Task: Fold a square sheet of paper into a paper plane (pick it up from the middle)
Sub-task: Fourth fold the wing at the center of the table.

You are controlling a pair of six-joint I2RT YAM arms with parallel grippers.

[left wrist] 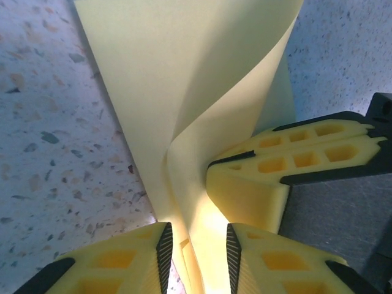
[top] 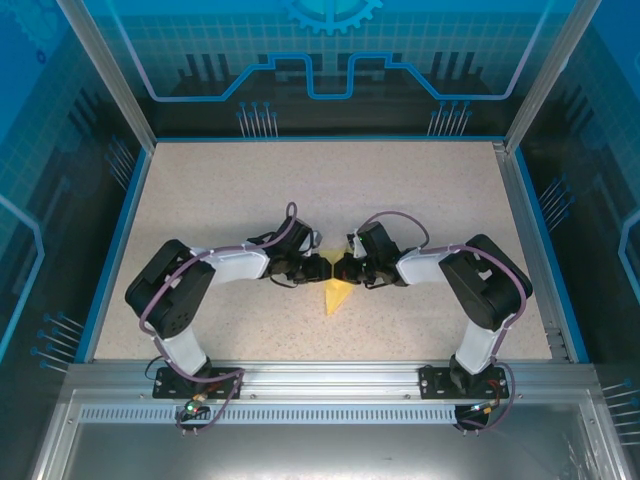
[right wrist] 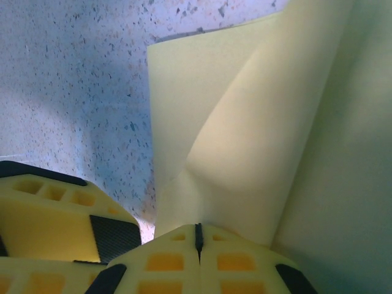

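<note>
Both arms bend inward over the table (top: 200, 190), so that the left gripper (top: 322, 268) and the right gripper (top: 341, 268) are tip to tip near the table's middle. The left fingers (left wrist: 122, 266) stand a little apart with the sheet of paper (left wrist: 184, 92) between them, while the right fingers (right wrist: 165, 260) are pressed together on its fold. The paper's corner points to the table's near edge, and free surface lies on every side.
</note>
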